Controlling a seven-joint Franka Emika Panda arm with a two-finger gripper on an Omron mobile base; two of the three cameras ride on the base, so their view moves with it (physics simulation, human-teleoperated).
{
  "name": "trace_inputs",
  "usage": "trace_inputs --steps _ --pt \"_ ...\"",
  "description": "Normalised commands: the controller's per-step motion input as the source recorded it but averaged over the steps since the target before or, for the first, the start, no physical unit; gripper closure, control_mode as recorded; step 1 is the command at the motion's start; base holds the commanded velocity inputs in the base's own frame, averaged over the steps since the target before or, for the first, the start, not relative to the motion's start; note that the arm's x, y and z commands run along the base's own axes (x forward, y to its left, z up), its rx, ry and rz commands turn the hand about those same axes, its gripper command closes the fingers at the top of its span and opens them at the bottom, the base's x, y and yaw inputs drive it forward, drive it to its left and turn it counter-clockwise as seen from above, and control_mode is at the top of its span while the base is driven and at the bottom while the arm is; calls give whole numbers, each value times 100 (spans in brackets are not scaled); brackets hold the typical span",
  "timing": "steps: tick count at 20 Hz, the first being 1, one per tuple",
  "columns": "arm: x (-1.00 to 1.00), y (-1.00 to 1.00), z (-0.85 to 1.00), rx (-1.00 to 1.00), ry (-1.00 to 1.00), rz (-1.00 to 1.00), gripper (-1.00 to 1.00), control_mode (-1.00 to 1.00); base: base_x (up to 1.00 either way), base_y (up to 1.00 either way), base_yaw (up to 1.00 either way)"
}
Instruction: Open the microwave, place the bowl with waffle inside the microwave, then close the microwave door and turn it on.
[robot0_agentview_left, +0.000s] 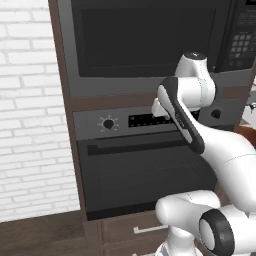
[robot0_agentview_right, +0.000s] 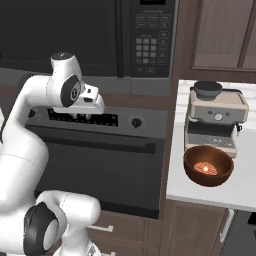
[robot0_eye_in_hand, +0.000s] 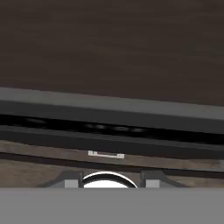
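Observation:
The microwave (robot0_agentview_left: 145, 45) is built in above the oven. The microwave door (robot0_agentview_right: 60, 30), a wide dark glass panel, is shut, and its dark vertical handle (robot0_agentview_right: 121, 37) stands beside the keypad (robot0_agentview_right: 150, 45). The reddish-brown bowl (robot0_agentview_right: 208, 166) with the waffle (robot0_agentview_right: 205, 168) in it sits on the white counter (robot0_agentview_right: 240, 192) to the right. My gripper (robot0_agentview_right: 95, 111) hangs in front of the oven's display strip, below the microwave and well left of the bowl, pointing down. In the hand view its fingertips (robot0_eye_in_hand: 72, 179) stand apart with nothing between them.
The grey oven (robot0_agentview_left: 140, 170) with a knob (robot0_agentview_left: 108, 124) and a horizontal handle fills the cabinet below the microwave. Wooden drawers (robot0_agentview_left: 135, 227) sit under it. A coffee machine (robot0_agentview_right: 215, 117) stands just behind the bowl. A white brick wall (robot0_agentview_left: 30, 125) is at the left.

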Motion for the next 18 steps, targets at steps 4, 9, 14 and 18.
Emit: trace_inputs --steps 4,9,14,18 --pt "-34 -19 0 1 -13 -6 -100 -100 0 0 0" --pt "-62 -64 40 5 -63 -16 -100 -100 0 0 0" --pt "1 -74 59 0 -55 -13 -100 -100 0 0 0" --pt "16 -66 87 0 -30 -16 -100 -100 0 0 0"
